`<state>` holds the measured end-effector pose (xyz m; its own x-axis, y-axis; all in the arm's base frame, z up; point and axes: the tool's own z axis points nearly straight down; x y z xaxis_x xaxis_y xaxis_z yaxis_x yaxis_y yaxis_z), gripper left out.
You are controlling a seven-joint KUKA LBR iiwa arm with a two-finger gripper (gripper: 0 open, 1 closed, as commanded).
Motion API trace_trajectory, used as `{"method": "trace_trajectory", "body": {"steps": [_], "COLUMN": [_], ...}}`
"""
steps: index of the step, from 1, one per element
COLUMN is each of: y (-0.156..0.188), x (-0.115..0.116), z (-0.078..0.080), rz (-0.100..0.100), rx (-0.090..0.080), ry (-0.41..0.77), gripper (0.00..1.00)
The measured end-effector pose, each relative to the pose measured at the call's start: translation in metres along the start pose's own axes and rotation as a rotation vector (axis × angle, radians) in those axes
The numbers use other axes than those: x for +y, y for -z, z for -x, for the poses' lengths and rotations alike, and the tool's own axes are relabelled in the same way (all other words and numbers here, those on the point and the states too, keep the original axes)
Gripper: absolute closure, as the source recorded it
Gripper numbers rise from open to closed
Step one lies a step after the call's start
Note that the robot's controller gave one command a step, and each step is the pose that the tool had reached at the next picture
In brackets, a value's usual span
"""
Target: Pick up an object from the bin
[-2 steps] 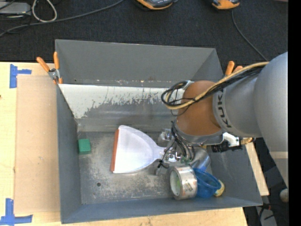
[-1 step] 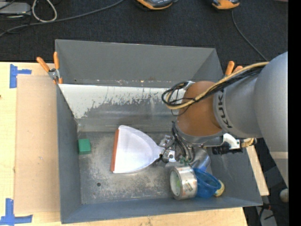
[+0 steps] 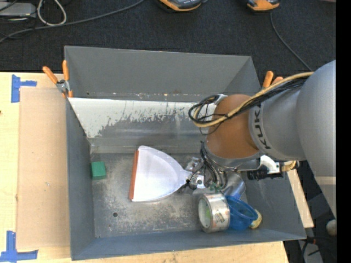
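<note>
- We see a white fan-shaped piece (image 3: 156,174) with an orange-brown strip along its wide left edge. It lies flat on the floor of the bin (image 3: 159,75), about midway between left and right, and narrows to a tip on its right side.
- The gripper (image 3: 196,181) sits right at that narrow right tip, low over the bin floor and touching or nearly touching the white piece.
- We cannot tell whether the gripper is spread or pressed together, nor whether it pinches the tip, because dark hardware and wiring crowd that spot.
- Above the gripper is a rounded orange-brown wrist cover (image 3: 230,130), with black and yellow cables (image 3: 203,111) looped on its far left side.
- The grey arm (image 3: 296,119) comes in from the right over the bin's right rim and bends downward, so the wrist points down and somewhat leftward into the bin.
- Just near of the gripper a roll of silver tape (image 3: 214,212) stands tilted on its edge, with its open core facing left and near.
- A blue thing (image 3: 239,211) with a small yellow part at its right end lies against the right side of the tape roll, close to the bin's near right corner.
- A small green block (image 3: 98,170) rests by the left wall, well apart from the white piece and from the gripper.
</note>
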<state>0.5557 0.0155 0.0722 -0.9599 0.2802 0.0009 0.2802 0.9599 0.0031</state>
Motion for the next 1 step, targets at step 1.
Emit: {"method": "trace_trajectory", "body": {"steps": [1], "y": [0.0331], "x": [-0.0006], "z": [-0.0022], "rz": [-0.002], "rx": [0.007], "ry": [0.002], "gripper": [1.0]}}
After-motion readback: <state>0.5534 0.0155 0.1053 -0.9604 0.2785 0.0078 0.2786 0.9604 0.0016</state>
